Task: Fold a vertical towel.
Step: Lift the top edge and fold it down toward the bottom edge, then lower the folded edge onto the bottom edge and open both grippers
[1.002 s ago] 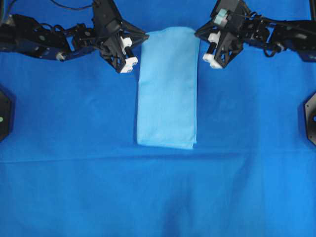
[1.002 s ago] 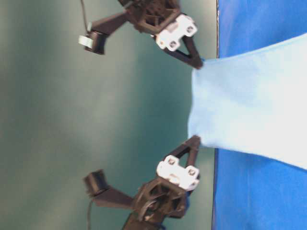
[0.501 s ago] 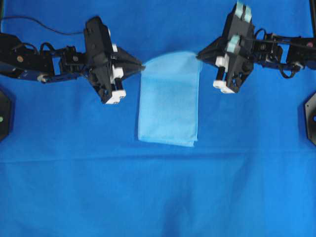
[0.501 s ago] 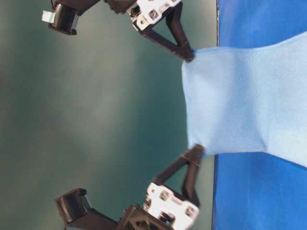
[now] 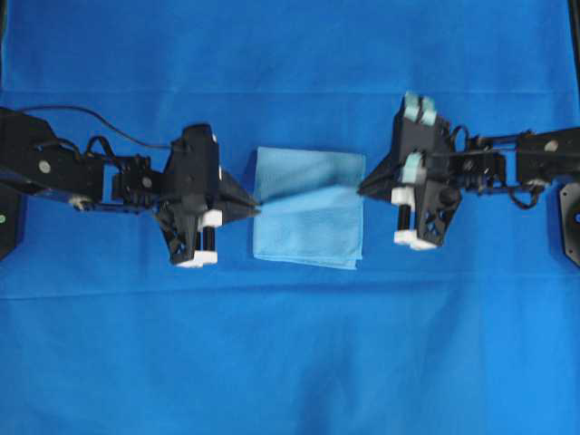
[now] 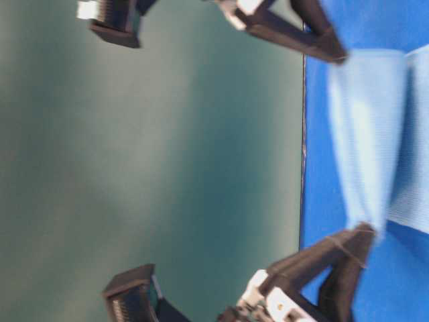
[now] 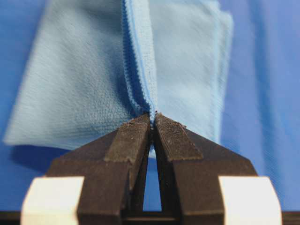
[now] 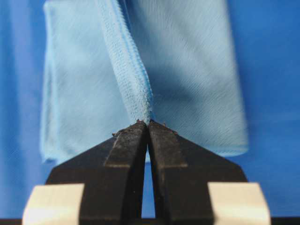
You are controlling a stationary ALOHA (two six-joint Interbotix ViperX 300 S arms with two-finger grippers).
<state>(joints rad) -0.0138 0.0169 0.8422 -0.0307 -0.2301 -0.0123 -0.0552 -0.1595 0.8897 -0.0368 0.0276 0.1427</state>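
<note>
Sky-blue towel [image 5: 308,217] hung doubled between my left gripper [image 5: 256,209] and right gripper [image 5: 361,189]. Both were clamped on opposite corners of its raised edge, above the half lying flat.

Both arms reach in from opposite sides, wrists level and pointing toward each other across the middle. The left gripper [image 5: 256,210] has its jaws pressed together on a corner of the towel [image 5: 308,213]. The right gripper [image 5: 361,189] is likewise pinched tight on the opposite corner.

Light-blue towel [image 5: 308,213], half-folded, upper edge lifted.
</note>
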